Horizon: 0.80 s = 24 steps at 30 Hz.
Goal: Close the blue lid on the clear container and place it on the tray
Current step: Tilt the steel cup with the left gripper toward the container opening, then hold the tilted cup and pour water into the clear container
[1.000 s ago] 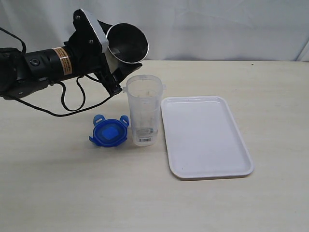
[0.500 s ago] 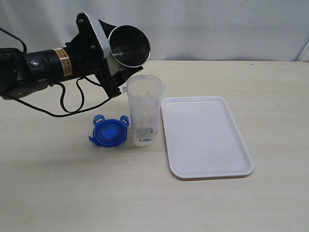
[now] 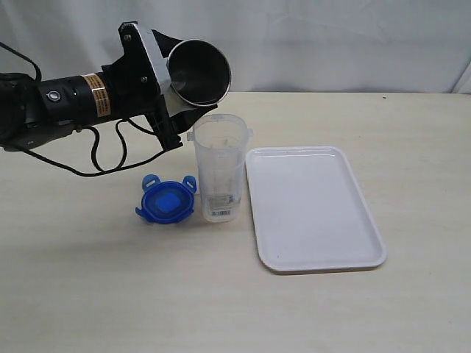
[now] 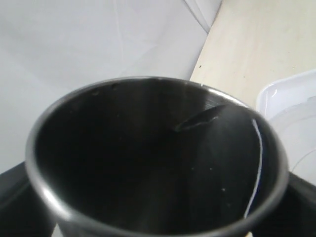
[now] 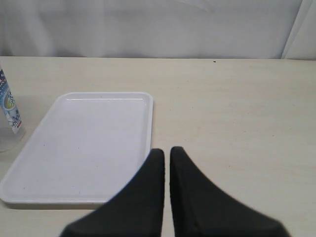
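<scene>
The clear container (image 3: pixel 219 165) stands upright and open on the table, just left of the white tray (image 3: pixel 313 209). The blue lid (image 3: pixel 166 202) lies flat on the table beside the container's left side. Above and behind the container's rim, my left gripper (image 3: pixel 182 94) is shut on a grey steel cup (image 3: pixel 197 72). The cup is tipped on its side with its mouth facing outward, and its dark inside (image 4: pixel 148 158) fills the left wrist view. My right gripper (image 5: pixel 166 153) is shut on nothing, above the table near the tray (image 5: pixel 84 143). It does not show in the exterior view.
A black cable (image 3: pixel 103 158) hangs in a loop under the left arm. The container's labelled base (image 5: pixel 7 118) shows at the edge of the right wrist view. A white curtain (image 3: pixel 331 37) backs the table.
The left gripper and the steel cup have turned slightly above the container. The lid, container, tray and right gripper have not moved.
</scene>
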Tool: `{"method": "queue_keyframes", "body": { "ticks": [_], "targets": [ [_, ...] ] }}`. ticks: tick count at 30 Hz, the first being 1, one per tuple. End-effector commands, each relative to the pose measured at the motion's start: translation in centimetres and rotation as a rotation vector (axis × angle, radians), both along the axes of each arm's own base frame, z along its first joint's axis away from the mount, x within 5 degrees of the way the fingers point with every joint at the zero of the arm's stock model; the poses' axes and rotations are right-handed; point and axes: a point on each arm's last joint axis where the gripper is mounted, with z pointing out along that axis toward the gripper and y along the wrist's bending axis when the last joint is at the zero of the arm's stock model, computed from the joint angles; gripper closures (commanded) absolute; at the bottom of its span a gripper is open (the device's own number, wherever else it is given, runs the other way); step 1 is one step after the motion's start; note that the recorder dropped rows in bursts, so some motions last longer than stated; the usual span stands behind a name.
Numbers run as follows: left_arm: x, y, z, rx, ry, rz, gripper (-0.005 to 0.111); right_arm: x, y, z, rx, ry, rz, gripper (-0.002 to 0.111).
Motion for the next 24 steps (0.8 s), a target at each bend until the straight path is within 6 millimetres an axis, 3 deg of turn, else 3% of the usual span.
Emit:
{"method": "queue_keyframes", "body": {
  "ticks": [1,24],
  "targets": [
    [-0.07,-0.38,1.99,-0.057,-0.094,-0.031,0.107,-0.03,-0.04,-0.07,-0.005,-0.001,-0.005,0.104],
    [-0.07,-0.38,1.99,0.012,-0.18,-0.046,0.107,-0.03,-0.04,-0.07,-0.005,-0.001,-0.005,0.104]
  ]
}}
